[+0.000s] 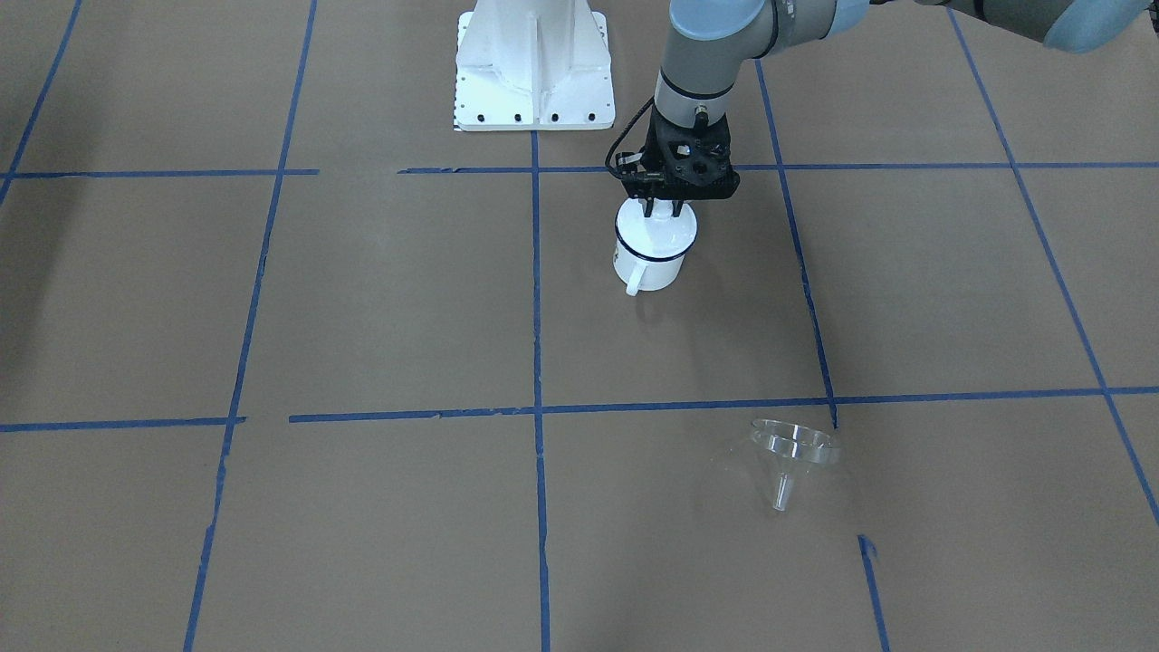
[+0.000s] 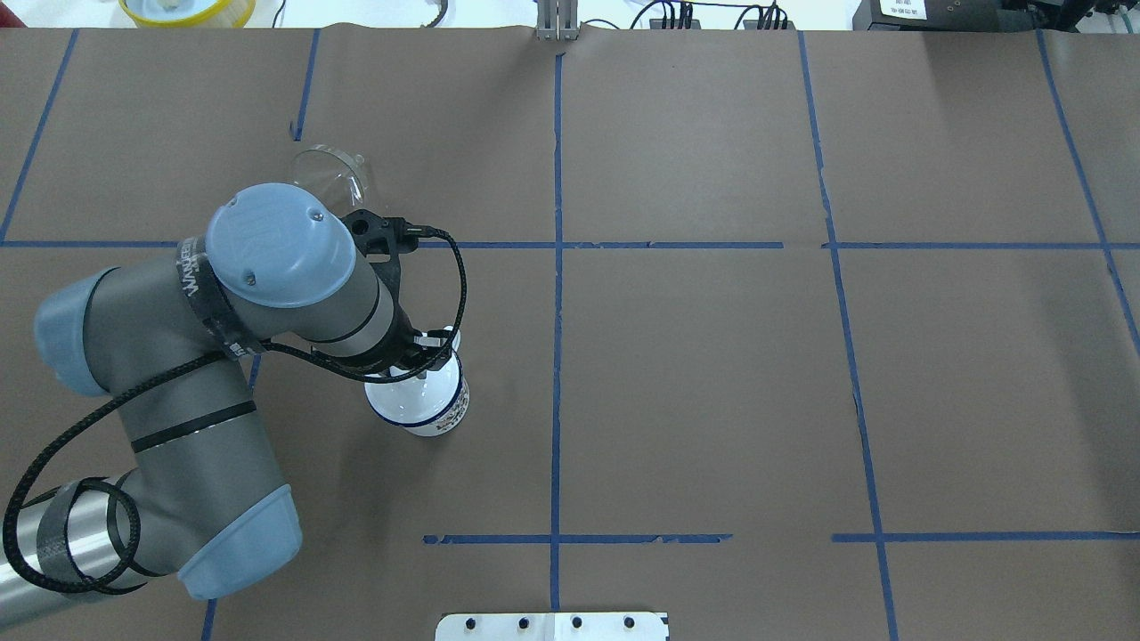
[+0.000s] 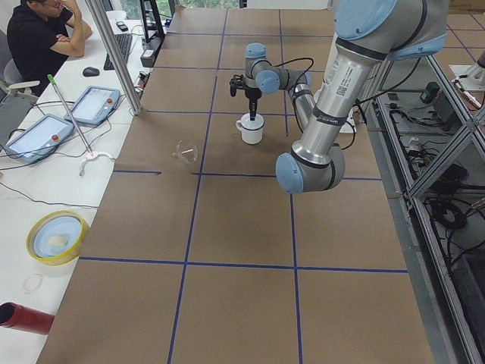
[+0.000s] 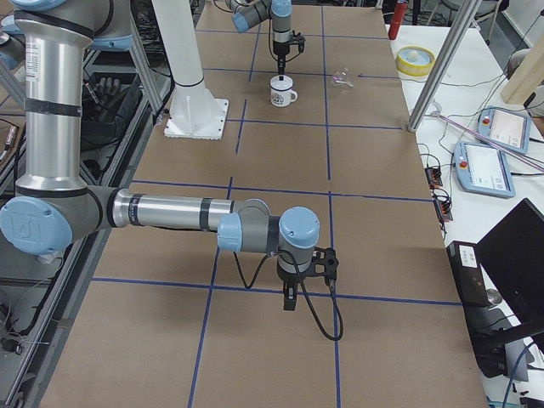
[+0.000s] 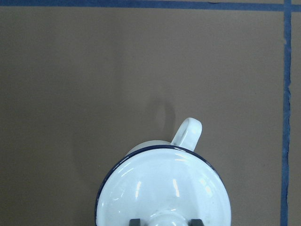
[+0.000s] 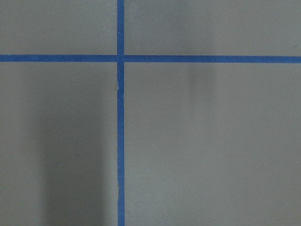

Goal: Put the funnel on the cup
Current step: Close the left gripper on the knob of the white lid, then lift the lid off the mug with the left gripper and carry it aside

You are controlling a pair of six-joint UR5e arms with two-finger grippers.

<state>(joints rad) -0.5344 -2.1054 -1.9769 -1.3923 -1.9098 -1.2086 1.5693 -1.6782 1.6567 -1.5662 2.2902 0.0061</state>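
The cup (image 1: 647, 267) is a white mug with a dark blue rim, standing upright with a round white knobbed lid (image 5: 162, 188) on it. Its handle (image 5: 188, 132) points away from the robot. My left gripper (image 1: 662, 210) points straight down over the cup, its two fingers closed on the lid's knob. The clear funnel (image 1: 788, 453) lies on its side on the brown table, well beyond the cup; it also shows in the overhead view (image 2: 329, 174). My right gripper (image 4: 289, 297) shows only in the exterior right view, above bare table far from both; I cannot tell whether it is open or closed.
The white robot base plate (image 1: 534, 63) stands behind the cup. Blue tape lines (image 1: 537, 407) grid the brown table. A yellow-rimmed bowl (image 3: 57, 236), a red tube (image 3: 26, 318) and tablets (image 3: 91, 105) lie on the operators' side table, where a person (image 3: 42, 34) sits.
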